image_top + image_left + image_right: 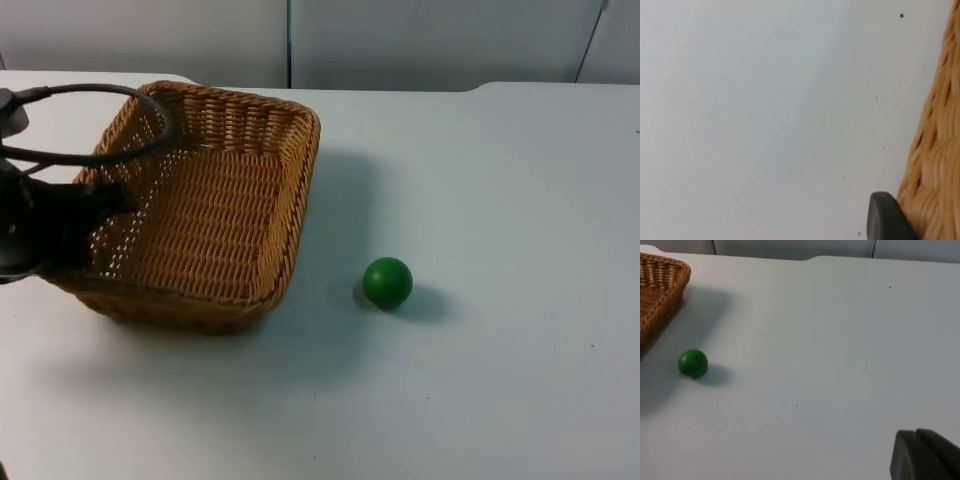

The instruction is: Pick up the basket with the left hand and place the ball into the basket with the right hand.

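A woven brown basket (215, 215) takes up the left of the table in the top view, casting a wide shadow beneath and to its right. My left gripper (100, 208) is shut on its left rim. In the left wrist view one black fingertip (886, 217) lies against the basket's wicker wall (940, 150). A small green ball (387, 282) rests on the white table to the right of the basket, apart from it. In the right wrist view the ball (693, 363) lies well ahead of my right gripper (926, 456), which waits above the table with nothing in it.
The grey partition wall (400, 40) closes off the far edge of the table. The white table top (520, 200) spreads out bare to the right of the ball and in front of the basket.
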You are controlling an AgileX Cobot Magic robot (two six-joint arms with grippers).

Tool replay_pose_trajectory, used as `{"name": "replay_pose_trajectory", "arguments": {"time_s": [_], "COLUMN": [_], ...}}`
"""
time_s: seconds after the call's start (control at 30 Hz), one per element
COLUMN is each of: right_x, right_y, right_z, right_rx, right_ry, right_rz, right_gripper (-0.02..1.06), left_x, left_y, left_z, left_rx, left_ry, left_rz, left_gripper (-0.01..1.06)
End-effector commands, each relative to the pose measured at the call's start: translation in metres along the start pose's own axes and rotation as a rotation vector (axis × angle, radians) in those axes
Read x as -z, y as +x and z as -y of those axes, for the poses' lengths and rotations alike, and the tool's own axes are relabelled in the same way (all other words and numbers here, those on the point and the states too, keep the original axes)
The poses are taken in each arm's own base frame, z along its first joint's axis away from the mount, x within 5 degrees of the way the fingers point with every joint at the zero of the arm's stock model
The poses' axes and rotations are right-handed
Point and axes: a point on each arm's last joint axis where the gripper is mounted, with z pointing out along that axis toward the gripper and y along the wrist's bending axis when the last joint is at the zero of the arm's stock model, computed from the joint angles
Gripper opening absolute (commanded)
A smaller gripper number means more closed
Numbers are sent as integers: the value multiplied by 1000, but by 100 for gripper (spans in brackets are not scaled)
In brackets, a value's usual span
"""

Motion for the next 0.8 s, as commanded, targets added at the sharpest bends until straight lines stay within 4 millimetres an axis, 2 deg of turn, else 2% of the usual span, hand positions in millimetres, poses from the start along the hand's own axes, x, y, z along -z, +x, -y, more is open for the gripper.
{"name": "replay_pose_trajectory", "arguments": {"time_s": [0.0, 0.07, 0.17, 0.33, 0.43, 0.67, 0.77], "right_x": [-1, -1, -1, -1, -1, -1, -1], "right_y": [1, 1, 1, 1, 1, 1, 1], "right_z": [0, 0, 0, 0, 0, 0, 0], "right_rx": [9, 9, 9, 9, 9, 9, 9], "right_ry": [3, 3, 3, 3, 3, 3, 3], "right_rz": [4, 4, 4, 4, 4, 4, 4], "right_gripper": [0, 0, 0, 0, 0, 0, 0], "left_x": [10, 13, 30, 47, 54, 74, 81], "left_y": [-5, -6, -12, -13, -10, 17, 18], "left_z": [4, 5, 10, 13, 10, -11, -11], "left_rx": [37, 37, 39, 38, 39, 28, -33], "left_ry": [21, 27, 60, 87, 90, 71, 82], "left_rz": [25, 30, 34, 25, 35, 54, 62], "left_gripper": [0, 0, 0, 0, 0, 0, 0]}}
